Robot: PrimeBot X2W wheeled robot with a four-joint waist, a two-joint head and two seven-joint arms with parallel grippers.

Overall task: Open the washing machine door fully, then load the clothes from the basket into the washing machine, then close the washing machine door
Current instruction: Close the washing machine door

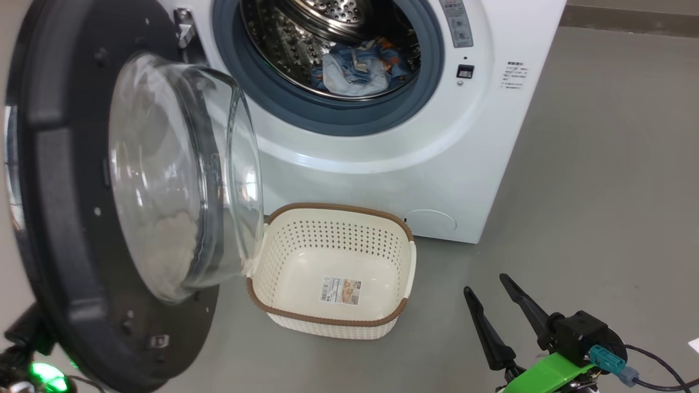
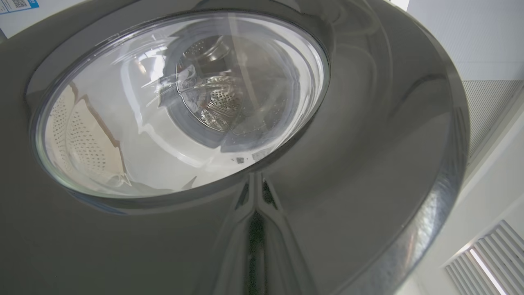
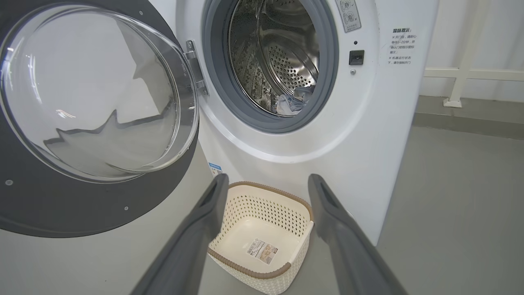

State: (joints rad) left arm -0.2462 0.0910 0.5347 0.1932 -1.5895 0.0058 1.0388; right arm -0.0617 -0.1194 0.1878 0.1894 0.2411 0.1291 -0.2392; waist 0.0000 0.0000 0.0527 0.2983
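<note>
The washing machine door (image 1: 54, 191) stands swung out to the left, its glass bowl facing the white washing machine (image 1: 491, 136). Light blue and white clothes (image 1: 355, 71) lie in the steel drum, also seen in the right wrist view (image 3: 292, 102). On the floor below the opening sits the basket (image 1: 338, 207), with just a label sticker on its bottom. My left gripper (image 2: 256, 211) is shut, its tips against the door's glossy outer face (image 2: 368, 143). My right gripper (image 1: 485, 284) hangs open at the lower right, holding nothing; in its wrist view its fingers (image 3: 204, 221) frame the basket (image 3: 282, 272).
Grey floor stretches to the right of the machine. A pale wall with a white rail (image 3: 462, 78) stands behind. The door's glass bowl (image 1: 180, 180) overhangs the basket's left end. Part of my left arm with a green light (image 1: 43, 374) shows behind the door.
</note>
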